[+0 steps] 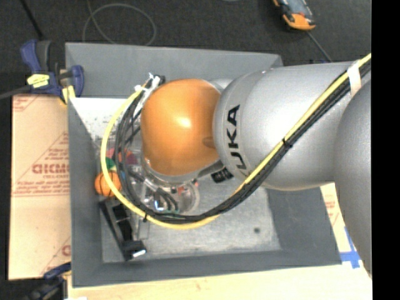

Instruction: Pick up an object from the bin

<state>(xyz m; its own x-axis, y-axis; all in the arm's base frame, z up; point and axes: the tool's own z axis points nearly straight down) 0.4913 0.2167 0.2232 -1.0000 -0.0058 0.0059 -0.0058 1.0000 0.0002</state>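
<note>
My gripper [164, 197] is low in the left half of the bin, mostly covered by the wrist above it; only its glassy grey body shows. A long black object [122, 225] with a pale end lies on the bin floor just below and left of it, running toward the front left corner. A small round orange thing [102, 184] sits at the gripper's left, against the bin's left wall. Just above that, a bit of green [109, 165] peeks out beside the cables. Whatever lies directly under the gripper is hidden.
The arm comes in from the right and covers the bin's middle and right side, with an orange dome on the wrist and yellow and black cables looping round its left. Bare grey floor shows at the front right of the bin.
</note>
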